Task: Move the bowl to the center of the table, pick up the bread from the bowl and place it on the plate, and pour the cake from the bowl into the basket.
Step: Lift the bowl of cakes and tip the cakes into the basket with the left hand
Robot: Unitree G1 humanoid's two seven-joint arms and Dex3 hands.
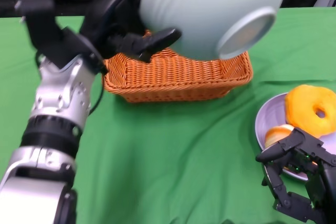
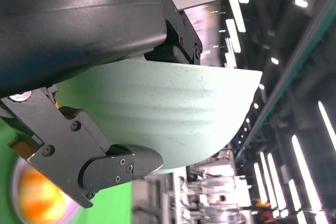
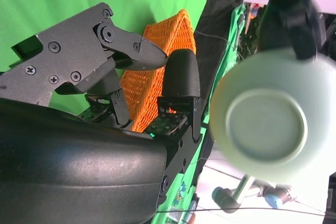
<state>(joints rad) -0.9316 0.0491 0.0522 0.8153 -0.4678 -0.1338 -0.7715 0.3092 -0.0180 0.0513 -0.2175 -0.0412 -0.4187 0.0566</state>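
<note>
A: Pouring looks like the step in hand. Farthest left, the left hand [image 1: 123,22] grips the pale green bowl [image 1: 210,9] by its side and holds it tipped over the wicker basket [image 1: 178,74], foot turned toward the near right and mouth facing away toward the far side.

B: Has the cake gone in?

A: That cannot be told. The bowl's mouth is hidden in every view, and the basket's inside is partly hidden behind its near wall and the bowl. The right wrist view shows only the bowl's round foot, the left wrist view only its ribbed outer wall.

B: So what does the next move call for?

A: By judgement, the tilt has to be held over the basket until the cake drops; after that the bowl can be righted and set down on the green table [image 1: 173,156]. The bowl sits above the basket's right part, so a drift rightward could spill past its rim.

B: And further right?

A: The lilac plate [image 1: 261,124] lies at the near right edge. On it sit an orange ring-shaped bread [image 1: 310,108] and a smaller pale rounded piece just beside it. That suggests the bread step is done.

B: The right hand?

A: The right hand [image 1: 299,182] hangs over the plate's near edge, fingers closed together and holding nothing.
</note>
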